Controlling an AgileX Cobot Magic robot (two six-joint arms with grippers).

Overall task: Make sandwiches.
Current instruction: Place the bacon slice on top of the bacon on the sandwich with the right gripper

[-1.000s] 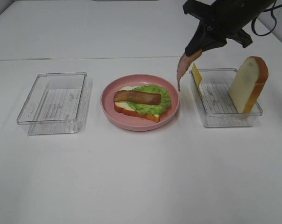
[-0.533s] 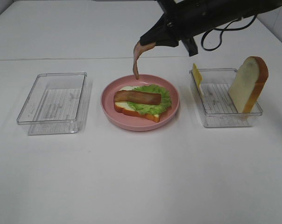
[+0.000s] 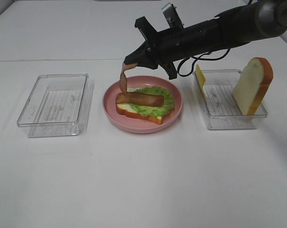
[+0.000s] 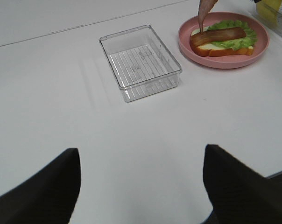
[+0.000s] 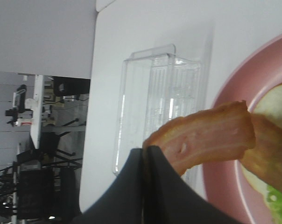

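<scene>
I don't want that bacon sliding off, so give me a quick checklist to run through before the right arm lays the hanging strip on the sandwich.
1. Grip: right pincer shut on the hanging bacon strip: ok.
2. Position: its lower tip is at the laid bacon strip, at that strip's left end in the high view: ok.
3. Tip touching that strip: cannot tell.
4. Base: bread slice and lettuce lie flat on the pink plate: ok.
5. Left pincer open, empty, away from the plate: ok.

White table [image 3: 143,190] fills the view — seam [image 3: 53,60] across its far side; grey wall [image 5: 38,32], dark furniture [image 5: 43,154] only in the right wrist view.
</scene>
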